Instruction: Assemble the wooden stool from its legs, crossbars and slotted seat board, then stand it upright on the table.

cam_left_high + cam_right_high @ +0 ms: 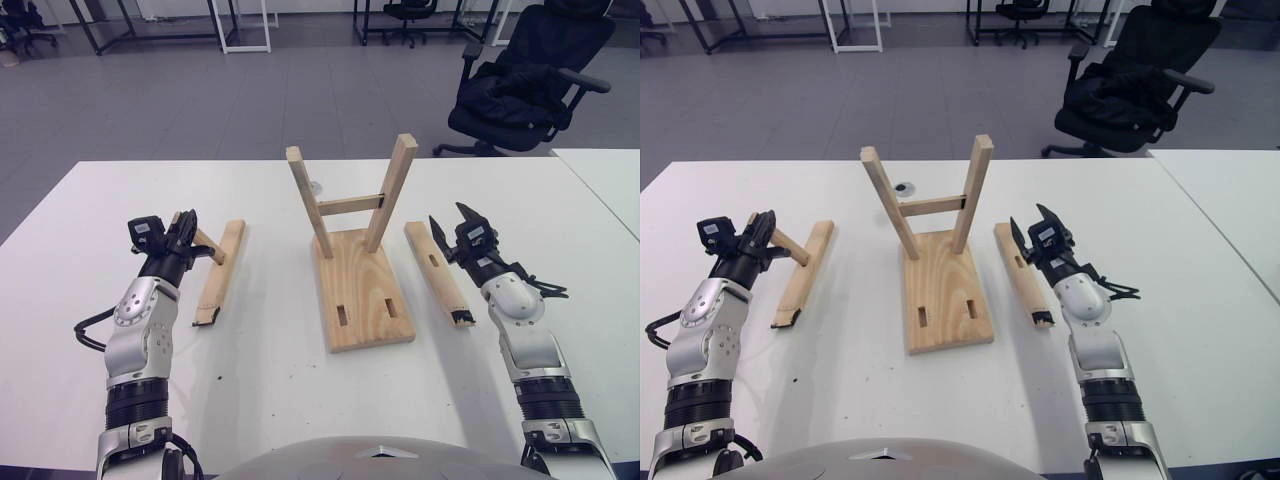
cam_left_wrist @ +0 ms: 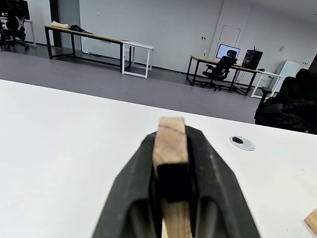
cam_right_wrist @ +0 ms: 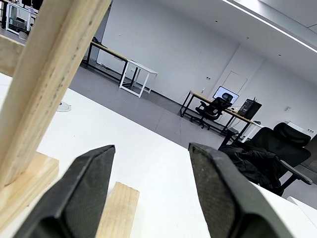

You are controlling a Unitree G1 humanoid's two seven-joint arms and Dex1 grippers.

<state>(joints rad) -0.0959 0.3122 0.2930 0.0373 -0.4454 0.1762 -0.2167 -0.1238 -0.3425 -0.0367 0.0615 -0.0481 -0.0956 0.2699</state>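
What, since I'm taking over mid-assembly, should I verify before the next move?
1. Left gripper shut on the left crossbar: ok.
2. That crossbar seated firmly in the left leg: cannot tell.
3. Right gripper open at the far end of the right leg, not yet gripping it: ok.
4. Seat board flat on the table, with two standing legs in its far slots: ok.
5. Near slots empty for the second pair: ok.
6. Stool complete and upright: not ok.

Open office, black swivel chair [image 1: 520, 90], long desks [image 2: 84, 33], computer monitor [image 2: 228, 50]
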